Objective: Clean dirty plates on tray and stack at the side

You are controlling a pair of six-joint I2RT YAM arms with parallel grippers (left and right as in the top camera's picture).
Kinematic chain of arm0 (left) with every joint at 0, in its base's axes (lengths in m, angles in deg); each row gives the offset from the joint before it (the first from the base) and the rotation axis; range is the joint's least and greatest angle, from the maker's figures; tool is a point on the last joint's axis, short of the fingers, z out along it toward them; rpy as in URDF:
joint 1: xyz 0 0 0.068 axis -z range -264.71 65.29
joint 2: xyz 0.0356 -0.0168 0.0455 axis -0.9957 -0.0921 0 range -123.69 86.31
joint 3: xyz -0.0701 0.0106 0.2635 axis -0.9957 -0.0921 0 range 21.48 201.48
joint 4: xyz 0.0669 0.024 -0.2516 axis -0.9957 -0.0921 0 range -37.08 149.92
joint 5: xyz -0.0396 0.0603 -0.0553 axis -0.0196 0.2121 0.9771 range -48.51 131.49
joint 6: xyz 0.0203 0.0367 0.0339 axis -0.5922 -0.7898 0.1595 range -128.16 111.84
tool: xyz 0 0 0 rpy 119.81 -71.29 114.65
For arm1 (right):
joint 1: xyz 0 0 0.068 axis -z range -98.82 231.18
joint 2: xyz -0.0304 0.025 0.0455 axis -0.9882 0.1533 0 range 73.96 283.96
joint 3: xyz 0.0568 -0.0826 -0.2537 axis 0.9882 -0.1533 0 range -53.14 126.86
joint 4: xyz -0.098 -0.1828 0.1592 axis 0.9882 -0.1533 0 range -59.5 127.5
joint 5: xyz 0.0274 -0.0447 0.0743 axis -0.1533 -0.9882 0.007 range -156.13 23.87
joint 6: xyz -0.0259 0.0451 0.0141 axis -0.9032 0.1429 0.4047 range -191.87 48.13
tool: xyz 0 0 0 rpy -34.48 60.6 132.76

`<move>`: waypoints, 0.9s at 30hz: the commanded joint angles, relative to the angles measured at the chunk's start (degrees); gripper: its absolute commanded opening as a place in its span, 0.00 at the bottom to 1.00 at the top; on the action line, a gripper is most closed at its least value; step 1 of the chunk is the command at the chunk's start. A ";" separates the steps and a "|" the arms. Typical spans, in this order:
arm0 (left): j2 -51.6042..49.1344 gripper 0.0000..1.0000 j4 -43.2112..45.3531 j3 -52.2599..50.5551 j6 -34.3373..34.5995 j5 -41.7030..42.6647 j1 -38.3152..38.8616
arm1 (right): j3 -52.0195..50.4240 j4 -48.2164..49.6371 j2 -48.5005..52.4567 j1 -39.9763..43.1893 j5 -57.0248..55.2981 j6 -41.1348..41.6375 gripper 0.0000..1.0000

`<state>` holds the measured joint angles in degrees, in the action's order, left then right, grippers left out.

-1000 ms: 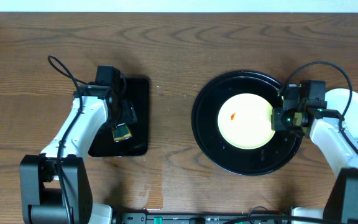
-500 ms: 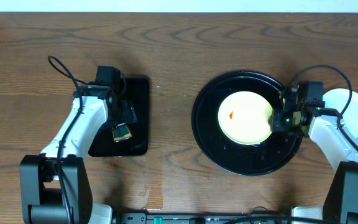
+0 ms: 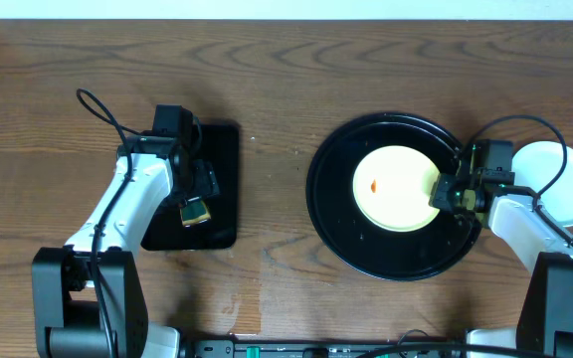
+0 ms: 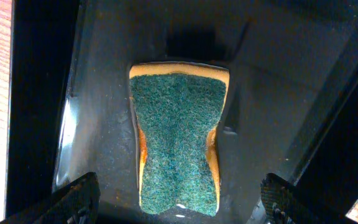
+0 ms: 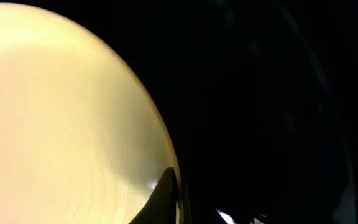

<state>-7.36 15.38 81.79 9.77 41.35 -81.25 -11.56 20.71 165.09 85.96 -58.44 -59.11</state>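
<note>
one pale yellow plate [image 3: 396,189] lies in the middle of the round black tray [image 3: 334,224], on the right half of the wooden table [image 3: 286,80], with a small orange smear [image 3: 373,185] left of its centre. the right claw [image 3: 444,194] sits at the plate's right rim, over the tray, with its jaws together. in the right wrist view a dark finger [image 5: 164,186] lies over the very edge of the plate, but whether the rim is actually pinched cannot be told. just right of the tray, on the bare table and partly under the right arm, lies a pale blue plate [image 3: 565,174]; whether more than one is stacked there cannot be told from above. well apart, on the left half of the table, a rectangular black tray [image 3: 225,149] holds a sponge [image 4: 178,137], green scouring side up with a yellow layer showing at its edges. the left claw [image 4: 179,202] hangs over this tray with its jaws wide apart, one tip at each side of the sponge's near end, touching neither the sponge nor anything else that can be seen.
</note>
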 commanded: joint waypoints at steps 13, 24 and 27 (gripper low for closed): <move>-0.33 0.83 -0.42 -0.26 -0.63 -0.74 -0.28 | -0.81 2.40 1.05 -0.35 3.23 -8.15 0.01; -0.33 0.84 -4.22 -0.26 -4.39 -0.70 -0.28 | -0.66 1.55 1.01 -0.35 5.46 -5.11 0.01; -0.33 0.84 -4.22 -0.26 -4.39 -0.70 -0.28 | -0.66 1.84 1.01 -0.35 5.46 -5.09 0.01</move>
<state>-7.36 11.47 81.79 6.49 41.15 -81.25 -11.75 22.34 165.47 85.96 -53.85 -64.71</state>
